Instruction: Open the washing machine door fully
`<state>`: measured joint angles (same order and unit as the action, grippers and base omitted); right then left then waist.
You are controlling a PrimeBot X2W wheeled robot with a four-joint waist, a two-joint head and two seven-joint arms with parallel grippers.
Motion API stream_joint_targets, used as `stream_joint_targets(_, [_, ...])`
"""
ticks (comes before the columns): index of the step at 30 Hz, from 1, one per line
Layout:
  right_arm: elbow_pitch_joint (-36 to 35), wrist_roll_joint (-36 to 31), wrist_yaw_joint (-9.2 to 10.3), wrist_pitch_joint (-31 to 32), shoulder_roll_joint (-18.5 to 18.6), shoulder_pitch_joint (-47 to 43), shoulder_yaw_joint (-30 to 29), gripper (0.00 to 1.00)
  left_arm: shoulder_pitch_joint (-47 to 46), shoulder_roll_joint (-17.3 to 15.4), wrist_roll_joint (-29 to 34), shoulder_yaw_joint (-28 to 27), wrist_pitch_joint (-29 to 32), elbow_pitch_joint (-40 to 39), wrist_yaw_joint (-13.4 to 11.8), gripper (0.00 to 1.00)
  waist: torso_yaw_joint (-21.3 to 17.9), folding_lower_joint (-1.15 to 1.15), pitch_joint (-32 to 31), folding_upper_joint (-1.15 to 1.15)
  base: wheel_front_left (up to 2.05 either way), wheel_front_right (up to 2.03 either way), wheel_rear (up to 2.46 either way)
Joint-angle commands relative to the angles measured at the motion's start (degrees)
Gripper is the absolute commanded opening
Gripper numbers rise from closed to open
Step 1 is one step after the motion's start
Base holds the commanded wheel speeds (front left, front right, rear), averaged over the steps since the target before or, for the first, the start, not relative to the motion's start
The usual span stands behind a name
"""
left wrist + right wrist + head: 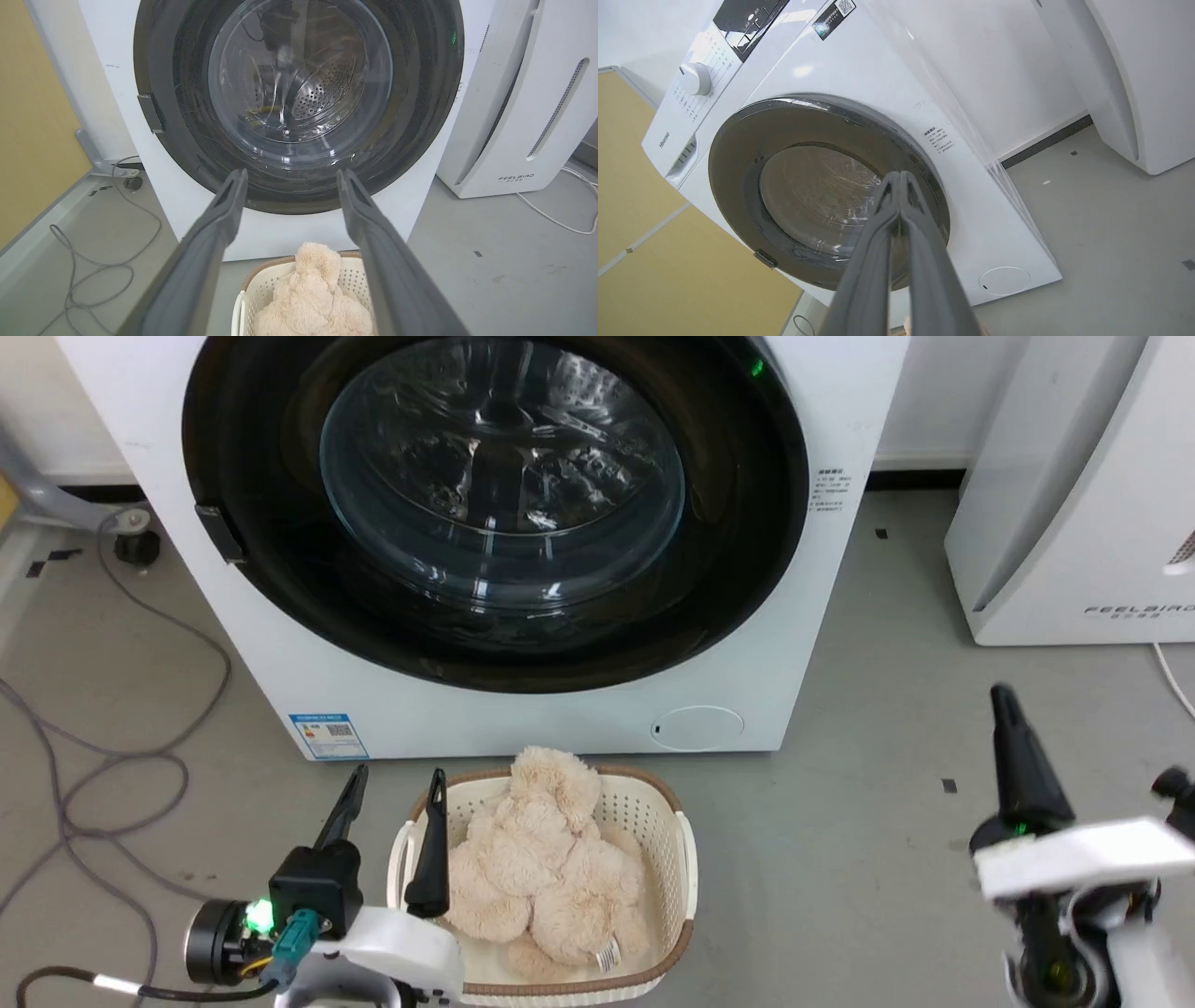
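Two tools sit nearest in the head view. The left tool (399, 775) is at the lower left, its two dark fingers spread apart with nothing between them. The right tool (1004, 702) is at the lower right; its wrist view shows the fingers pressed together at the tips, gripping nothing.

Just beside the left tool's inner finger, a white basket (686, 859) with a brown rim stands on the grey floor (887, 821) and holds a beige plush toy (546, 868).

Right behind the basket is the washing machine (523, 721), with a blue label (327, 735) low on its left and a round cap (697, 728) low on its right. The washing machine door (499, 504) lies shut, flat against the machine's front, its small handle (219, 534) on the left edge. Both tools are apart from it.

Cables (112, 756) loop on the floor to the left. A white appliance (1074, 523) marked FEELBIRD stands to the right, apart from the machine.
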<state>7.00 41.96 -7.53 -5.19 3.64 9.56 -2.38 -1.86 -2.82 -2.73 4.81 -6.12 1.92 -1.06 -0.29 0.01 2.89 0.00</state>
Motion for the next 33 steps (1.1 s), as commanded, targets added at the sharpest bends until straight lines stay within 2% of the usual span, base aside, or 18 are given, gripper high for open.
stream_joint_targets(1, [1.4,3.1,0.01,-0.1,0.8,2.7,-0.4,0.0,-1.5,-0.1,-0.3,0.2,-0.6,-0.3,-0.4,1.0,-0.1,0.0,0.5,0.0,0.0,0.0,0.0])
stream_joint_targets(10, [7.8,12.0,0.01,1.7,3.8,12.7,-0.1,0.0,-3.2,-0.1,-0.4,0.3,-1.6,-0.9,-0.3,1.0,0.0,0.0,3.1,0.0,0.0,0.0,0.0])
stream_joint_targets(20, [18.0,22.0,0.02,3.6,7.8,27.4,1.9,0.0,-5.6,-0.2,-0.1,0.7,-2.8,-2.2,-0.3,1.0,0.7,0.0,6.1,0.0,0.0,0.0,0.0])
stream_joint_targets(33, [33.9,29.4,0.02,9.5,12.0,49.9,10.5,0.0,-8.4,-0.1,-0.4,2.0,-4.3,-4.2,-0.4,1.0,2.5,0.0,10.9,0.0,0.0,0.0,0.0])
